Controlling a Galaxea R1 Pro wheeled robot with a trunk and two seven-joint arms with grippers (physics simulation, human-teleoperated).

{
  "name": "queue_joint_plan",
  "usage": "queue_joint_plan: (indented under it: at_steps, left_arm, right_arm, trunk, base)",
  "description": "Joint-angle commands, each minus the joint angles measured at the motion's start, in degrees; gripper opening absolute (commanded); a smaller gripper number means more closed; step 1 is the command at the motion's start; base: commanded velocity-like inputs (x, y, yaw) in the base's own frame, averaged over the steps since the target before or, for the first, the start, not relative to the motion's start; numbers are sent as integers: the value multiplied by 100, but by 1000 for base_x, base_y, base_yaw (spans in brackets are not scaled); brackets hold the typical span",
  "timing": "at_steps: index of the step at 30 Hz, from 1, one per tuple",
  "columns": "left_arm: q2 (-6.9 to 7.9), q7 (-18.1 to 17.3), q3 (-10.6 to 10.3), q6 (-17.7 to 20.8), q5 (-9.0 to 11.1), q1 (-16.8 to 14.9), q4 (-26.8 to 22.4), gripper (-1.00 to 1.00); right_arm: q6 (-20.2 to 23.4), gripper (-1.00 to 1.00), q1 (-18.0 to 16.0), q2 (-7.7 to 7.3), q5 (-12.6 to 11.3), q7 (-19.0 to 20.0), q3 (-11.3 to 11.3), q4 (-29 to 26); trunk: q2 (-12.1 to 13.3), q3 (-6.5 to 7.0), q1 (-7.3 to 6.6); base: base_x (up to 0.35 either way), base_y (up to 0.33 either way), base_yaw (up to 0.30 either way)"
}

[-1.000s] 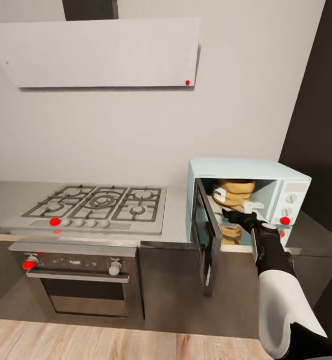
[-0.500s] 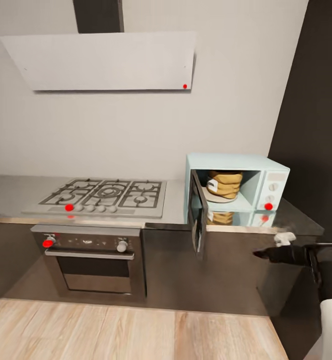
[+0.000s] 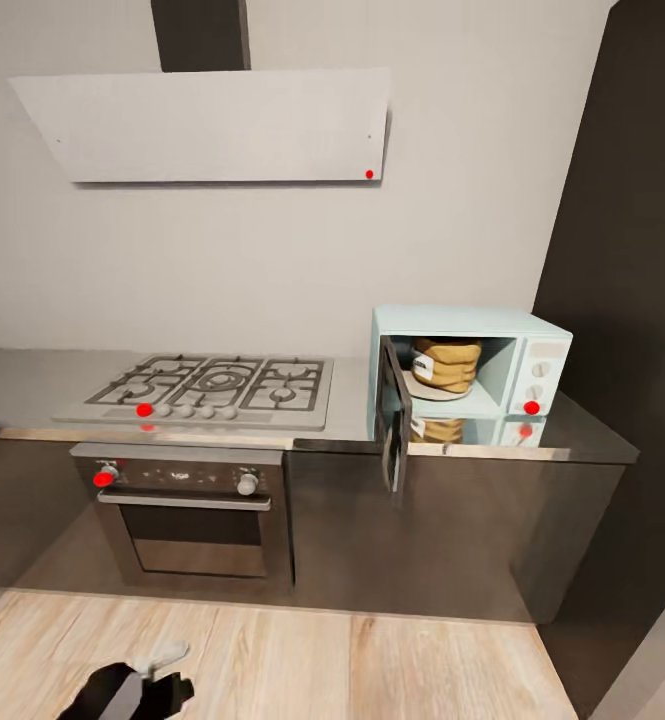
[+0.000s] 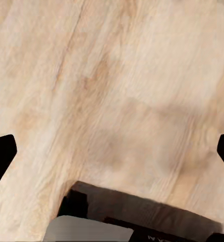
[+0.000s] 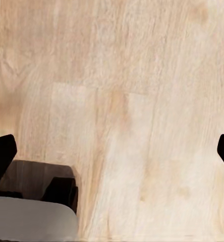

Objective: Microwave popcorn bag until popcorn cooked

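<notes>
the wrinkled mustard bag sits inside the boxy pale-blue microwave, right of centre on the glossy grey countertop, its dark glass door ajar. both grippers, left and right, gape wide over grainy wood floor, fingertips cut off at the frame edges.

The popcorn bag sat inside the microwave, whose door hung open, on the countertop right of the hob.

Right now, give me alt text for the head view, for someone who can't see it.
A pale blue microwave stands open on a grey countertop with a yellow popcorn bag inside. Left of it are a gas hob and oven.
</notes>
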Motion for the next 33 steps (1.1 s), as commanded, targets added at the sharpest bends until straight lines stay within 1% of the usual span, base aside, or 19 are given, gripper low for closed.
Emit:
queue_joint_plan:
  at_steps: [1,3,4,7,8,13,16,18,21,25,26,27,29,30,33]
  left_arm:
    - [-16,134,-25,308,87,-943,-10,100]
    - [-132,180,-22,653,127,-1781,106,100]
    - [-164,146,-37,611,138,-1857,135,100]
    - [-261,50,-11,561,157,-1954,230,100]
    - [-227,85,22,593,170,-1986,195,100]
    - [-76,246,184,736,202,-1849,35,100]
    - [-88,253,281,743,193,-1842,-62,100]
    - [-140,253,345,792,191,-1841,-127,100]
    - [-238,248,339,885,182,-1851,-223,100]
    - [-368,253,352,1010,117,-1964,-352,100]
    - [-858,253,370,1567,112,-1969,-3533,100]
    - [-868,253,377,1571,109,-1970,-3535,100]
    - [-933,279,369,1575,101,-1974,-3540,100]
    - [-961,350,355,1576,110,-1974,-3539,100]
    - [-957,379,357,1577,112,-1976,-3544,100]
  right_arm:
    - [-115,100,203,7,-3,-135,-56,44]
    - [-188,100,372,13,-23,-222,-59,65]
    - [-153,100,403,47,12,-254,-24,81]
    - [-104,100,501,144,17,-254,-21,81]
    - [-91,100,534,176,18,-221,-22,81]
    - [-78,100,697,322,17,-204,-25,81]
    - [-77,100,794,325,17,-207,-26,79]
    - [-77,100,799,325,16,-211,-26,75]
    - [-77,100,799,325,16,-212,-26,72]
    - [-77,100,799,325,16,-213,-26,72]
    - [-77,100,799,325,16,-209,-26,72]
    - [-77,100,799,325,16,-207,-26,72]
    - [-77,100,799,325,16,-205,-26,72]
    - [-77,100,799,325,16,-204,-26,72]
    - [-77,100,799,325,16,-204,-26,73]
  trunk:
    - [-3,-4,0]
    - [-3,-4,0]
    - [-3,-3,0]
    - [-3,-3,0]
    - [-3,-3,0]
    - [-3,-3,0]
    - [-3,-3,0]
    - [-3,-3,0]
    - [-3,-3,0]
    - [-3,-3,0]
    - [-3,-3,0]
    - [-3,-3,0]
    - [-3,-3,0]
    - [-3,-3,0]
    - [-3,-3,0]
  base:
    - [0,0,0]
    - [0,0,0]
    - [0,0,0]
    - [0,0,0]
    - [57,0,0]
    - [65,0,0]
    - [6,0,0]
    - [1,0,0]
    - [0,0,0]
    - [0,0,0]
    - [0,0,0]
    - [0,0,0]
    - [68,0,0]
    - [259,0,0]
    - [298,0,0]
